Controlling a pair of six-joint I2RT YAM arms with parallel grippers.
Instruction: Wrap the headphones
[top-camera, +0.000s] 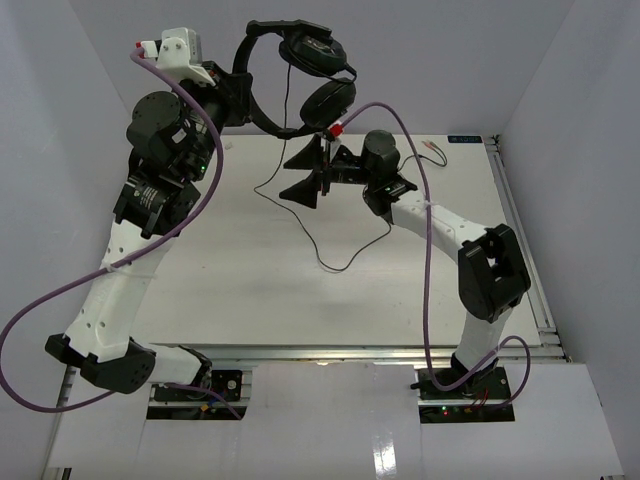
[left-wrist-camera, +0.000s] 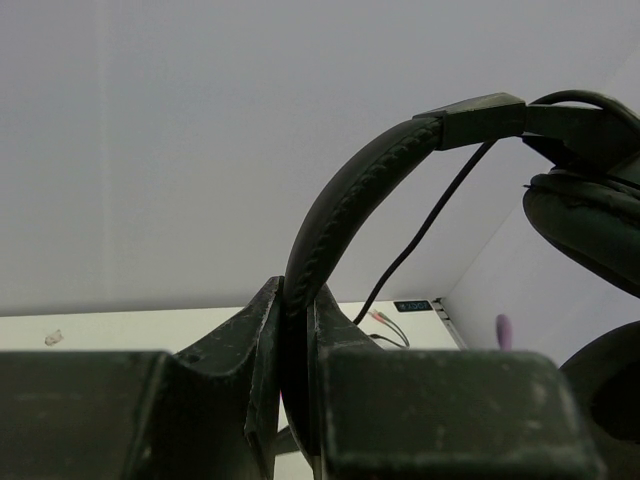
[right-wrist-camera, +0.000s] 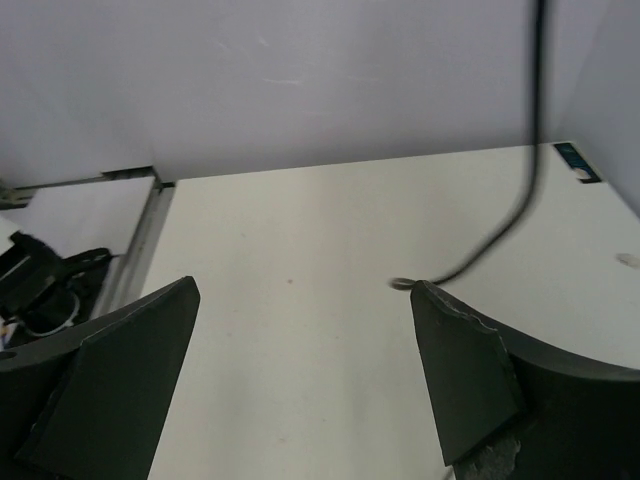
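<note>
We note the left end effector clamped shut on the headband — headphones held aloft over the table's far edge. Right end effector gapes wide, empty. Cable trails loose — wrapping not yet begun, we judge.

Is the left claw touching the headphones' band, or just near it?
Touching. The left wrist view shows the headband clamped in the left gripper, with no gap on either side.

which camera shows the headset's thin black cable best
The top external view: the thin black cable hangs from the black padded over-ear headset and trails across the white table. The left wrist view shows only a short stretch under the headband; the right wrist, one blurred piece.
</note>
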